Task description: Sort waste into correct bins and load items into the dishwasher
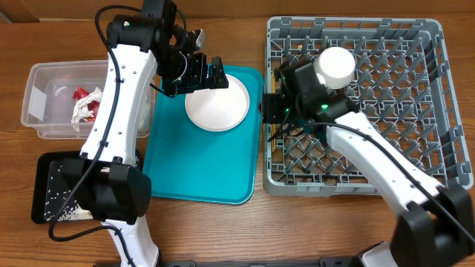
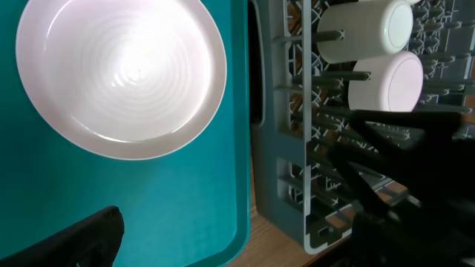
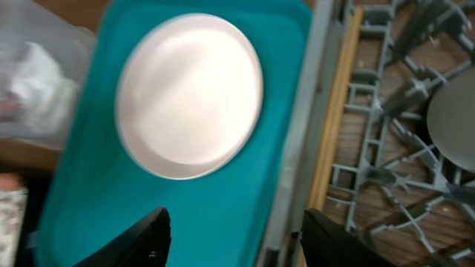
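White plate (image 1: 217,104) waits on the teal tray (image 1: 200,178), so your left end effector (image 1: 209,74) hovers open above it; right end effector (image 3: 237,231) open, empty.

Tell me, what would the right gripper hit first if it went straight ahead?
Most likely the teal tray just past the right gripper, jaws open, with the white plate farther on; depth is unclear.

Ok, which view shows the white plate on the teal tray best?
Left wrist: the plate is large and sharp, only its top edge cropped. Right wrist shows it whole but blurred; overhead shows it small, the left gripper overlapping its upper-left rim.
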You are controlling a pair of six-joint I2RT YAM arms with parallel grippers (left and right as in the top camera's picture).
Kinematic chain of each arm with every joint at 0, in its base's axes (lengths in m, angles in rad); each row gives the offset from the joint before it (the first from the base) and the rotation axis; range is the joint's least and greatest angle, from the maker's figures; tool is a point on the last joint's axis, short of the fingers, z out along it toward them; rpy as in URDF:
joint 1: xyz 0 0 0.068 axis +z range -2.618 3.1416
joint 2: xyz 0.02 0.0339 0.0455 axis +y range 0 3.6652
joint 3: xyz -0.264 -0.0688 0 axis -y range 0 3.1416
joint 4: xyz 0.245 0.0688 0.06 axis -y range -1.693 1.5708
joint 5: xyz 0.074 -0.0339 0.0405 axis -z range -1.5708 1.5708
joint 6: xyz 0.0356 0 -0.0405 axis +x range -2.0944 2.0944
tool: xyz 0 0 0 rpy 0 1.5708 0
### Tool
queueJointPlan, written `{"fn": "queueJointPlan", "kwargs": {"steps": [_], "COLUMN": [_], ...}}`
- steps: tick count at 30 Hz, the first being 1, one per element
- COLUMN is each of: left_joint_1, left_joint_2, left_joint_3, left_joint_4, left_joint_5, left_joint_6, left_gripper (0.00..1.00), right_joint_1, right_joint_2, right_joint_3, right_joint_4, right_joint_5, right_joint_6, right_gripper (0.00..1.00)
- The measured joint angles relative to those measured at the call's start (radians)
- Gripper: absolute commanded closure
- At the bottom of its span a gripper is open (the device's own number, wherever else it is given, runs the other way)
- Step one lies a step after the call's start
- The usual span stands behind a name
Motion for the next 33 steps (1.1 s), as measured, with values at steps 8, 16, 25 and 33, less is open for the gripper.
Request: {"fn": "queueJointPlan", "kwargs": {"steps": [8, 16, 25, 33], "left_joint_1": [0.000, 0.000, 0.000, 0.004], "left_joint_2": [0.000, 0.000, 0.000, 0.000], "left_joint_3": [0.000, 0.000, 0.000, 0.000], "left_joint_4": [0.000, 0.000, 0.040, 0.045], "left_joint_5": [0.000, 0.000, -0.041, -0.140], "left_joint_6": [0.000, 0.000, 0.000, -0.001], "left_gripper": [0.00, 0.00, 0.00, 0.00], "right_joint_1": [0.015, 0.068, 0.129, 0.246], "right_joint_2": [-0.068, -0.068, -0.068, -0.066], "right_joint_3": [0.023, 0.023, 0.023, -0.080], "right_joint_4": [-0.110, -0.146, -0.151, 0.010], "right_joint_5": [-0.224, -0.276, -0.311, -0.246], "right_joint_6": [0.000, -0.001, -0.001, 0.110], "right_gripper": [0.35, 0.00, 0.88, 0.96]}}
